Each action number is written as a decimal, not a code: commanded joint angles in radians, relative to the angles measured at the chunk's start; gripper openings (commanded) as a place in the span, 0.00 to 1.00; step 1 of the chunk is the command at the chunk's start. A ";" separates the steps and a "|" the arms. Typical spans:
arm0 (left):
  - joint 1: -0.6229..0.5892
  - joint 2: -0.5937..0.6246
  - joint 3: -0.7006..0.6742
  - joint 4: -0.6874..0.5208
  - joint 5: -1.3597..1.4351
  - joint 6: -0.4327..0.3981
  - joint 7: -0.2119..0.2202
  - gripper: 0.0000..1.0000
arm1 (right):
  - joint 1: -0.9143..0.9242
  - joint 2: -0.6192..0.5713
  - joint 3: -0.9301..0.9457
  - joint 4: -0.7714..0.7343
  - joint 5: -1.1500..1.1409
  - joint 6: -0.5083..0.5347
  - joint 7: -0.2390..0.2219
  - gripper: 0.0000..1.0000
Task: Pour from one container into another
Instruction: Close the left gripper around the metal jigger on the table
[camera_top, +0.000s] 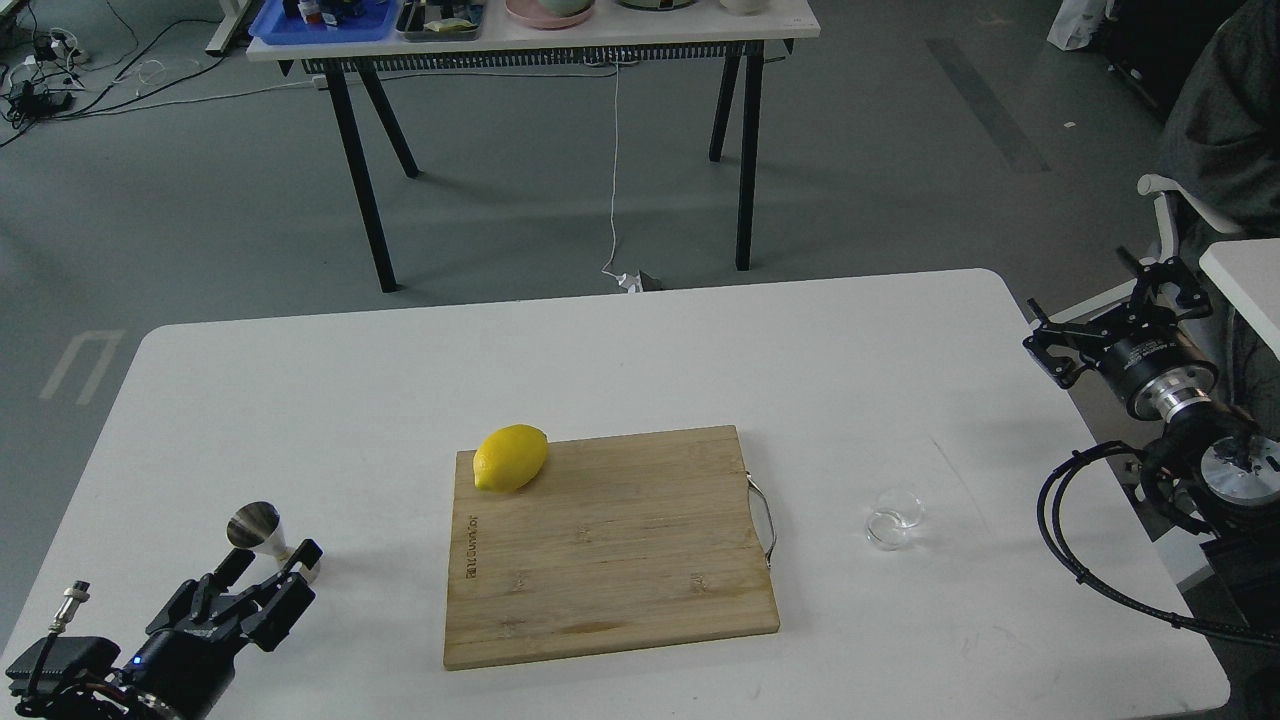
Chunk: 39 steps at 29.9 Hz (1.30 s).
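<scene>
The small clear glass cup (893, 519) stands upright on the white table (640, 360), right of the cutting board. At the front left stands the shiny steel jigger (256, 528), tilted cone mouth showing. My left gripper (272, 561) is open just in front of the jigger, one finger on each side of its lower cone, whose base is partly hidden. Whether a finger touches the jigger is unclear. My right gripper (1108, 312) hovers open off the table's right edge, far from the cup and holding nothing.
A wooden cutting board (610, 560) with a metal handle (765, 520) lies mid-table, and a lemon (511, 457) rests on its back left corner. A second table (530, 35) with trays stands behind. Black cables (1060, 540) hang by the right arm.
</scene>
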<state>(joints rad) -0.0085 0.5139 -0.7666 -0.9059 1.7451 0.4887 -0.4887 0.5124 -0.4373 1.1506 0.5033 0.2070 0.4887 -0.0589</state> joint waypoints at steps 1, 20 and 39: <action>-0.024 -0.014 0.029 0.033 -0.003 0.000 0.000 0.98 | 0.000 -0.001 0.000 -0.002 0.000 0.000 0.001 0.99; -0.111 -0.049 0.069 0.169 -0.003 0.000 0.000 0.84 | 0.000 -0.003 0.001 -0.002 0.000 0.000 0.001 0.99; -0.165 -0.083 0.095 0.239 -0.010 0.000 0.000 0.11 | 0.000 -0.001 0.003 -0.014 0.000 0.000 0.001 0.99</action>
<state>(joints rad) -0.1723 0.4298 -0.6711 -0.6672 1.7380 0.4887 -0.4887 0.5124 -0.4399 1.1531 0.4914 0.2071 0.4887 -0.0582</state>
